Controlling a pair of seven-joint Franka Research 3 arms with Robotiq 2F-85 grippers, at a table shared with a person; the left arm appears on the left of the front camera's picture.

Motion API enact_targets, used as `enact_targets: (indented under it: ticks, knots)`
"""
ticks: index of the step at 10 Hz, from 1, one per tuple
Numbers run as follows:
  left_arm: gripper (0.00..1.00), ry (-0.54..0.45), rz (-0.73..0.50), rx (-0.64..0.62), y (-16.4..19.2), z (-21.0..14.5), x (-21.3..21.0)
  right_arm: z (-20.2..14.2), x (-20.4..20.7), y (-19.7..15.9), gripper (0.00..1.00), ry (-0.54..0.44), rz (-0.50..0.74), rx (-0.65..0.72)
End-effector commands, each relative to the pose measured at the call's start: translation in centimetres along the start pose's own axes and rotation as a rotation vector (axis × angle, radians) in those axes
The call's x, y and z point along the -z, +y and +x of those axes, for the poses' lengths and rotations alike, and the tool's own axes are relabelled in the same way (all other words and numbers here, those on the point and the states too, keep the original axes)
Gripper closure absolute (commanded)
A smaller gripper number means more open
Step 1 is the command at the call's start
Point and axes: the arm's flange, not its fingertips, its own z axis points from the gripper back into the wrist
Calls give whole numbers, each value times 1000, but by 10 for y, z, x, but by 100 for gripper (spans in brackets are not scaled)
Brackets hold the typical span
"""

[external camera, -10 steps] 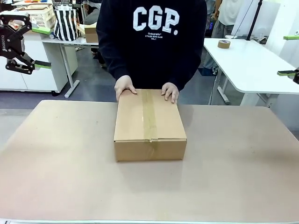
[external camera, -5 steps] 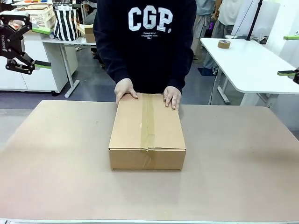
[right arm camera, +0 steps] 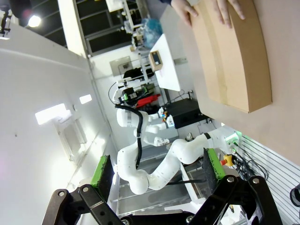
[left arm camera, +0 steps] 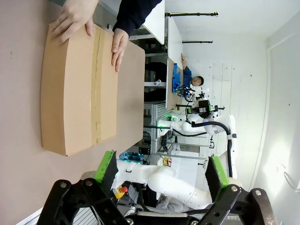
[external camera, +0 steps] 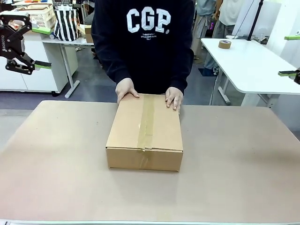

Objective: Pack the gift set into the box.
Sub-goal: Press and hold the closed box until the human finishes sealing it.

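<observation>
Large plain brown cardboard carton (external camera: pixel 144 126), taped shut, mid-tabletop (external camera: pixel 243 164) | slid nearer the robot's side in the last second, person's hands (external camera: pixel 126 89) pressing its far edge | left claw (external camera: pixel 41 47) and right claw (external camera: pixel 289 55) raised aside, fingers apart, empty | likely being presented; no packing possible until opened.

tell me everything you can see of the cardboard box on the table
The plain brown corrugated cardboard box is shallow and rectangular, lying flat on the tan table, slightly skewed. Its top flaps are shut, sealed by a brown tape strip running onto the near side. The person's hands rest on its far edge.
</observation>
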Motion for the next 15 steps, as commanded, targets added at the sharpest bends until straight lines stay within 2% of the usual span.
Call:
enact_targets:
  ticks: [1, 5, 6, 7, 9, 10, 11, 12, 13, 14, 15]
  knots:
    - [0, -7, -23, 0, -1, -1, 2, 0, 2, 4, 0, 0, 31, 6]
    - [0, -7, -23, 0, -1, -1, 2, 0, 0, 0, 0, 0, 0, 0]
    - [0, 0, 0, 0, 0, 0, 0, 6, 14, 5, 0, 19, -16, -117]
    - [0, 81, -2, 194, -6, 1, 15, 13, 38, 12, 0, -78, -64, -277]
    - [0, 239, 10, 569, -15, 1, 39, 20, 98, 25, 0, -83, -83, -690]
    - [0, 264, -64, 812, -15, -1, 53, 18, 122, 32, 0, -99, -3, -897]
    - [0, 326, -92, 988, -14, -3, 65, 11, 143, 39, 0, -134, 157, -1080]
    - [0, 327, -18, 1129, -12, -3, 78, 5, 162, 42, 0, -28, 227, -1112]
    - [0, 259, 2, 1213, -14, -1, 95, 0, 178, 41, 0, 17, 263, -1125]
    - [0, 218, 25, 1293, -24, 5, 120, -6, 194, 39, 0, 59, 174, -1162]
    - [0, 198, 60, 1288, -37, 12, 139, -10, 206, 39, 0, 90, -59, -1160]
